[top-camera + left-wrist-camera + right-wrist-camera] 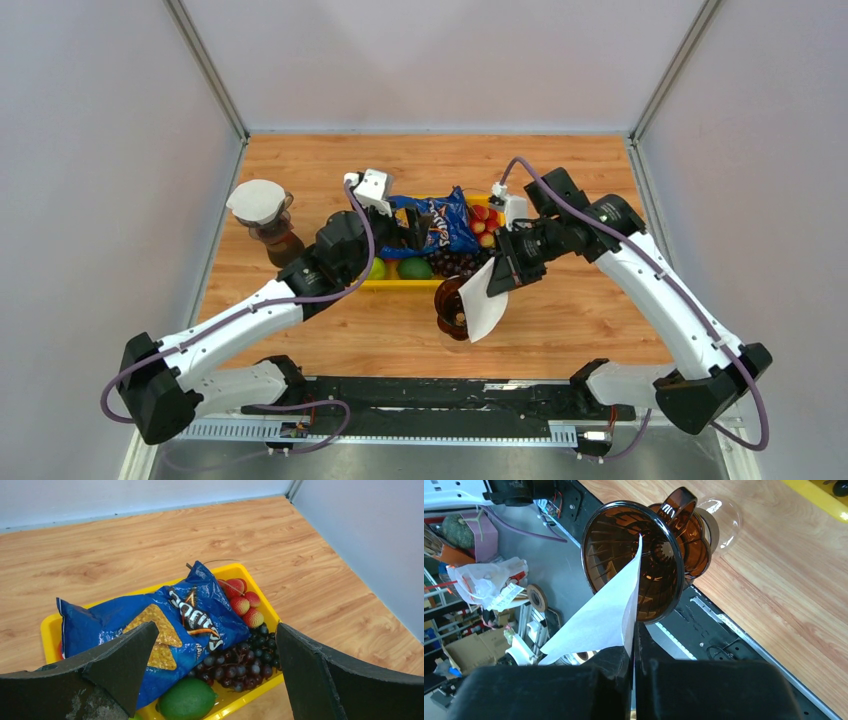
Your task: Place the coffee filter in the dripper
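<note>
The right gripper (633, 652) was clamped shut on a white coffee filter (596, 617), pinching the folded paper by its lower edge between both fingers. In the right wrist view the filter fanned up from the bottom centre of the frame, and its pointed corner reached across the open mouth of the amber dripper (649, 565). Whether the paper actually touched the ribbed inside was hard to judge from that angle.

In the top view the dripper (452, 308) stood upright on the wooden table (560, 330), just below the centre of the frame. The filter (484, 300) hung beside it on the right, under the right gripper (505, 275).

The left gripper (410, 232) hovered over a yellow tray (400, 285) in the middle of the frame. Its fingers stood wide apart with nothing between them, as the left wrist view (215, 630) showed. The tray (47, 630) held a blue chip bag (150, 625), strawberries (242, 600), dark grapes (240, 662) and a lime (187, 700).

At the upper left of the top view stood what looked like a glass server (268, 220) with a white paper on top.
</note>
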Robot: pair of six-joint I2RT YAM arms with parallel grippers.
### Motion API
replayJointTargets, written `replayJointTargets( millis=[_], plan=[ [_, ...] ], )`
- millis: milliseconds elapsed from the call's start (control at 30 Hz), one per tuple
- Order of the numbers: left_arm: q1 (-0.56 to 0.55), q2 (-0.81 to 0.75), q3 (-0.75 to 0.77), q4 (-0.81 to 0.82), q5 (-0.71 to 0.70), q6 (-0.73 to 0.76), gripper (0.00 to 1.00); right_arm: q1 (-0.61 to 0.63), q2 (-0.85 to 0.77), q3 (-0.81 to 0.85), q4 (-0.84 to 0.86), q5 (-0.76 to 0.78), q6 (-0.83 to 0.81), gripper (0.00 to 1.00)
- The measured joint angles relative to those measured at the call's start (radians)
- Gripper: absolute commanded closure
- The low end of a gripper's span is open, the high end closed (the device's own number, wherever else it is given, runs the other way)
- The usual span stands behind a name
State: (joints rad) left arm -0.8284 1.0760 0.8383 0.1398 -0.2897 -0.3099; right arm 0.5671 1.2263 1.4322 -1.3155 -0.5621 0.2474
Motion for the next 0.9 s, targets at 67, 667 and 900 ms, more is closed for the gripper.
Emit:
replayJointTargets(
  millis=[67,667,900],
  plan=[
    [0.001,0.005,0.0,0.0,0.003,0.0,0.0,0.014,0.023,0.0,0.0,0.001,0.0,0.91],
    [0.006,0.018,0.0,-0.001,0.019,0.0,0.0,0.068,0.096,0.06,-0.003,0.114,0.014,0.55],
    [0.006,0.018,0.0,-0.001,0.021,-0.001,0.0,0.068,0.093,0.134,-0.005,0.173,0.022,0.54]
  ],
)
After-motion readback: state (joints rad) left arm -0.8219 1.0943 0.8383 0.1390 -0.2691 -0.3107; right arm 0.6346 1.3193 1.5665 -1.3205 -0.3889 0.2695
